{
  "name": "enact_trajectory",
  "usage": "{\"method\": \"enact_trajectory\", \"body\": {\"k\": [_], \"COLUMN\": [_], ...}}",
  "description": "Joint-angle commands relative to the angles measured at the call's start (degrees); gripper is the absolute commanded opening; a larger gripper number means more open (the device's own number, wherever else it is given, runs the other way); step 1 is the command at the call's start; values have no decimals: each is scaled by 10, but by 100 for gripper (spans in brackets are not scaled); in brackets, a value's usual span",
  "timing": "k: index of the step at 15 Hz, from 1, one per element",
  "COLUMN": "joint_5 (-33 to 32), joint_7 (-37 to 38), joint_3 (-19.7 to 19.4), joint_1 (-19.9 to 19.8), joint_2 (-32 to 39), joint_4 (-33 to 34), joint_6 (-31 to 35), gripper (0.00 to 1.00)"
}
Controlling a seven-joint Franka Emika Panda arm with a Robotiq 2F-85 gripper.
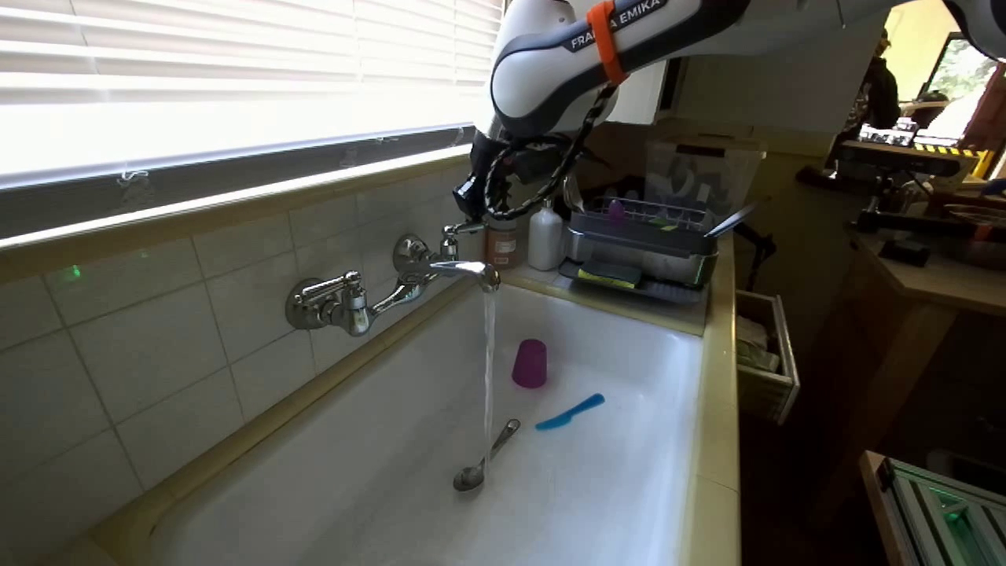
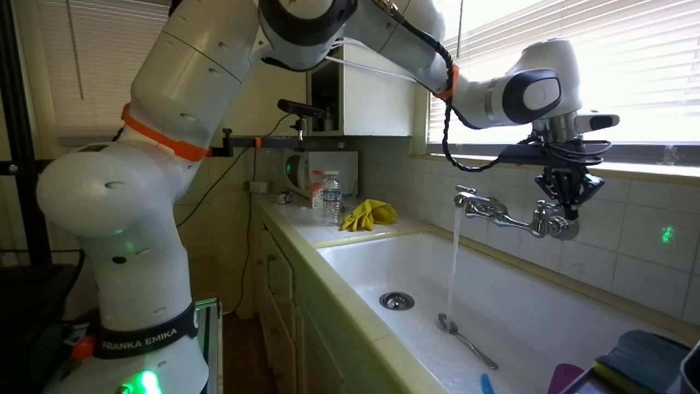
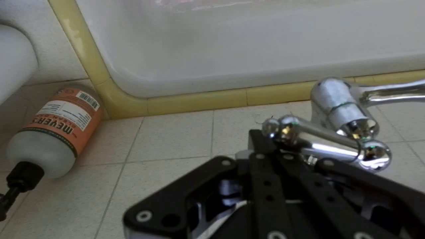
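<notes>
Gripper (image 1: 471,212), in an exterior view: closed up, pointing down, right by a handle (image 1: 464,228), one of two on the tap (image 1: 399,295).
White bottle (image 1: 545,240) + orange bottle (image 1: 501,247): two bottles, just past the gripper.
Rack (image 1: 644,238): beyond those, something purple (image 1: 617,210) in it plus stuff I can't make out; one sponge (image 1: 609,275) in front.
Sink (image 1: 629,479): under the gripper, with one cup (image 1: 530,364), one knife (image 1: 571,412), one spoon (image 1: 470,477) in it; the spout (image 1: 468,270) sticks out near the gripper, water (image 1: 490,354) running.
Counter (image 2: 315,233), in an exterior view: off past the spout from the gripper; one bunch of gloves (image 2: 369,214), one water bottle (image 2: 331,200), one microwave (image 2: 345,162).
Drain (image 2: 397,301): just one, in the sink floor below the gripper; water's landing on the spoon nearby.
Handle (image 3: 325,140), wrist view: lies right across the fingertips (image 3: 256,141) and kinda blocks them, can't tell if they touch. The orange bottle (image 3: 61,124) is off to one side of the gripper.
</notes>
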Motion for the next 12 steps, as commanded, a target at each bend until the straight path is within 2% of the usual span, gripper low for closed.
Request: {"method": "enact_trajectory", "body": {"k": [1,7,12], "joint_5": [-18,-29,-44], "joint_7": [5,29,57], "joint_3": [-7,-21,-32], "joint_1": [3,9,12], "joint_2": [-28,-54,-83], "joint_4": [-53,-95,-131], "joint_6": [38,65,57], "gripper": [0,0,0]}}
